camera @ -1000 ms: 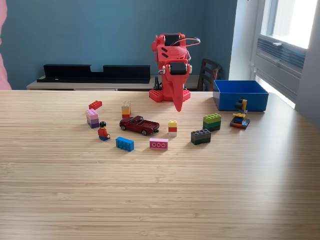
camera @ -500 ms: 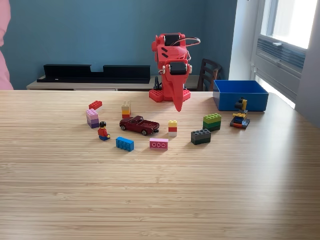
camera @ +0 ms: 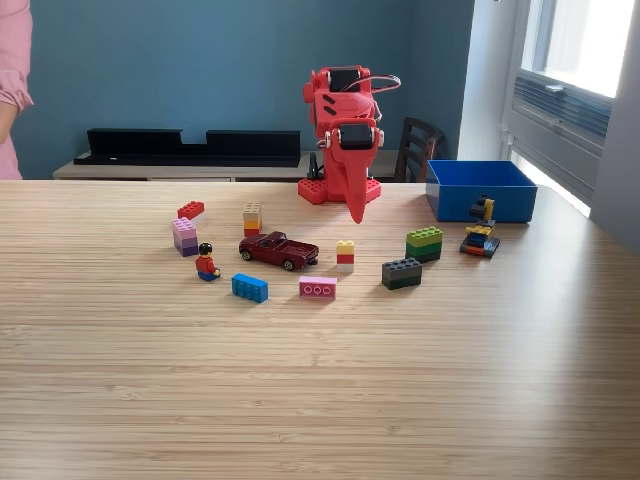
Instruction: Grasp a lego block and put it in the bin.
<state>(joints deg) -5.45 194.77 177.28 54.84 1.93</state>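
The red arm is folded up at the back of the wooden table [camera: 320,400], and its gripper [camera: 355,215] points down, shut and empty, just above the tabletop. Lego blocks lie scattered in front of it: a red one [camera: 191,210], a pink-and-purple stack [camera: 185,237], a tan-and-orange stack [camera: 252,218], a blue one [camera: 250,288], a pink one [camera: 318,288], a yellow-white-red stack [camera: 345,255], a green stack [camera: 424,243] and a dark grey one [camera: 401,273]. The blue bin [camera: 480,190] stands at the exterior view's back right.
A dark red toy pickup [camera: 279,249] and a small lego figure [camera: 207,263] sit among the blocks. A small multicoloured lego build [camera: 481,232] stands just in front of the bin. A person's pink sleeve [camera: 12,70] shows at the exterior view's left edge.
The arm and all blocks are still. The person's pink sleeve at the left edge has come further into view.
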